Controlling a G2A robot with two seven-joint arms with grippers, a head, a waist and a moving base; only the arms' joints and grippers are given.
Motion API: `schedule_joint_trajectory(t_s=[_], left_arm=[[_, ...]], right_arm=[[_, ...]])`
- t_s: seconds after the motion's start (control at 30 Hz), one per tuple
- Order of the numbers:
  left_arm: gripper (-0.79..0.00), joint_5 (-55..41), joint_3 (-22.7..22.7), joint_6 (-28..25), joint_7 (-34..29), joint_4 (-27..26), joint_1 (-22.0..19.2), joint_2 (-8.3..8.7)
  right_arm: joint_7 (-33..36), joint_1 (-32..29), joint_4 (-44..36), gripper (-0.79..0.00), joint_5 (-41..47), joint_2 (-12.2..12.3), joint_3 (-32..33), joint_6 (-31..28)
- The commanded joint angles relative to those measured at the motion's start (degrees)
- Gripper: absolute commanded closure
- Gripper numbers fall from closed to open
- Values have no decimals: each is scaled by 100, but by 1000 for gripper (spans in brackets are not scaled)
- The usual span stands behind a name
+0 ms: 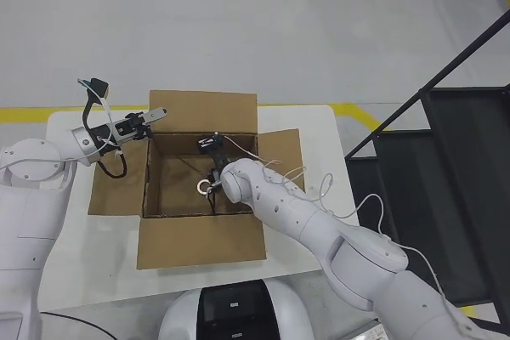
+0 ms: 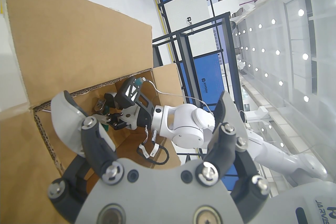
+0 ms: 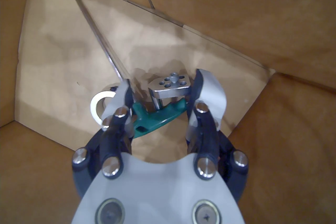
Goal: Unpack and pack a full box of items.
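Observation:
An open cardboard box [image 1: 200,234] stands on the white table [image 1: 76,255] with its flaps spread flat. My right gripper [image 1: 209,180] is down inside it, closing on a green-handled metal tool [image 3: 157,116] with a drilled steel block [image 3: 170,84] on top. The same gripper [image 2: 105,117] and the tool show low in the box in the left wrist view. A white ring [image 3: 95,104] lies on the box floor beside one finger. My left gripper [image 1: 157,113] hangs open and empty above the box's back left corner, its fingers [image 2: 65,109] spread wide.
Bare brown walls [image 3: 236,12] and floor surround the tool inside the box. A black metal stair frame [image 1: 442,144] stands to the right of the table. A yellow floor line [image 1: 34,112] runs behind it. Table margins around the flaps are narrow.

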Motion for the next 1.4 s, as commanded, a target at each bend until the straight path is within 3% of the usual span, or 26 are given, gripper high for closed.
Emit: schedule_joint_trajectory(t_s=[0.0,0.27,0.47,0.63,0.87,1.07,1.1,1.13,1.17,1.2,1.37], left_arm=[[-785,0,0,0,0,0,0,0],[-785,0,0,0,0,0,0,0],[-785,0,0,0,0,0,0,0],[-785,0,0,0,0,0,0,0],[-785,0,0,0,0,0,0,0],[-785,0,0,0,0,0,0,0],[-785,0,0,0,0,0,0,0],[-785,0,0,0,0,0,0,0],[-785,0,0,0,0,0,0,0],[-785,0,0,0,0,0,0,0],[-785,0,0,0,0,0,0,0]], right_arm=[[-10,11,43,0,-20,-33,9,-11],[-146,10,-74,0,-246,-57,124,-114],[-32,-235,-761,0,-562,147,336,-478],[262,-670,-1811,0,-793,503,839,-872],[1384,-1713,-3897,0,-738,1079,2041,-1513],[1869,-2549,-5284,0,-1046,1369,2806,-1528],[1844,-2647,-5377,-135,-945,1380,2884,-1455],[1834,-2696,-5431,-200,-899,1389,2930,-1432],[1837,-2699,-5428,-369,-937,1394,2924,-1437],[1818,-2680,-5412,-785,-926,1388,2897,-1439],[1721,-2287,-4901,-785,-722,1275,2545,-1361]])
